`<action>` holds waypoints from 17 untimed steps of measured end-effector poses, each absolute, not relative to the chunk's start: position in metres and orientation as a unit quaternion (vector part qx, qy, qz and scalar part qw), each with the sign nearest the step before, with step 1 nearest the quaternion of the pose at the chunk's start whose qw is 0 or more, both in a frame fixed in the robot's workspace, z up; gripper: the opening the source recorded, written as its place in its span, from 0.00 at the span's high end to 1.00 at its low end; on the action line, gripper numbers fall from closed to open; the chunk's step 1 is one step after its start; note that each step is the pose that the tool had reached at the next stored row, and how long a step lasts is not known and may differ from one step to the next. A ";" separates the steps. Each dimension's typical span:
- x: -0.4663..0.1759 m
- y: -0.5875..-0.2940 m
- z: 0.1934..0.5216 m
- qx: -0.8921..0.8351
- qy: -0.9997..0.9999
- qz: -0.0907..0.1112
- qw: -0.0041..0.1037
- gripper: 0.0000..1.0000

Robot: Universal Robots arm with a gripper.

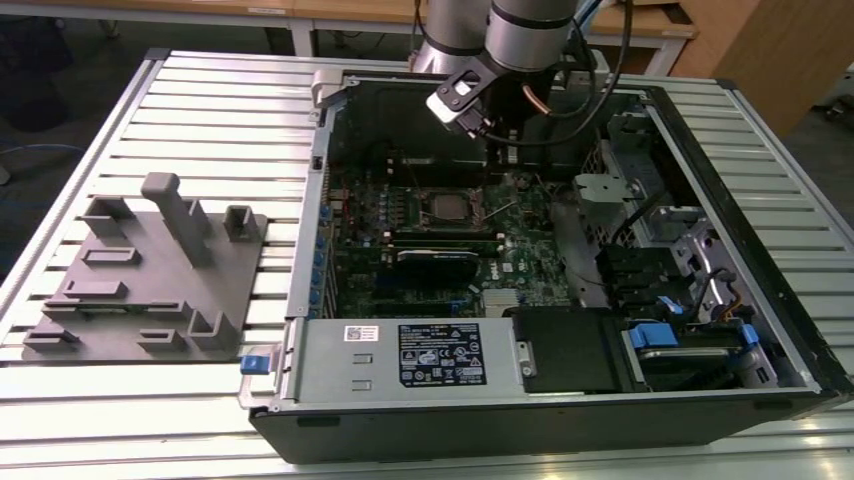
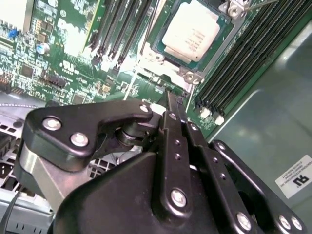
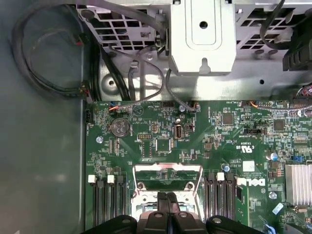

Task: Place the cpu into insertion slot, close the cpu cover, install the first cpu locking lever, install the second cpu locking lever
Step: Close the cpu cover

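The cpu (image 2: pixel 191 29), a pale silvery square, lies seated in the dark-framed insertion slot (image 2: pixel 225 36) on the green board; in the exterior view the cpu (image 1: pixel 447 207) sits mid-board. The cpu cover (image 3: pixel 168 176), a thin metal frame with a big window, stands raised at the socket's edge, not down over the chip. My gripper (image 2: pixel 171 97) hangs just beside that raised cover (image 2: pixel 158 70), black fingers pressed together with nothing between them; whether the tips touch the cover I cannot tell. The shut fingertips of the gripper (image 3: pixel 168 196) point at the frame. A thin locking lever (image 2: pixel 253 4) sticks up by the socket.
The open computer case (image 1: pixel 747 230) lies on a slatted table, my arm (image 1: pixel 514 30) reaching in from the far side. A grey fixture plate (image 1: pixel 147 270) sits at the exterior view's left. Memory slots (image 2: pixel 243 63) flank the socket. A metal drive cage (image 3: pixel 202 34) and cables (image 3: pixel 48 48) border the board.
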State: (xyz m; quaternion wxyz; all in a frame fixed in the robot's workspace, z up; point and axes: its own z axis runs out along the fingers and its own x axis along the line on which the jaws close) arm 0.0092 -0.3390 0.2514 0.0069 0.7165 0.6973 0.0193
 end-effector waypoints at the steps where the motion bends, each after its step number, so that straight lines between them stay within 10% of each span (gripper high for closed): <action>1: 0.011 -0.339 0.251 0.717 0.697 0.019 0.007 0.90; 17: 0.028 -0.339 0.255 0.717 0.697 0.017 0.004 0.90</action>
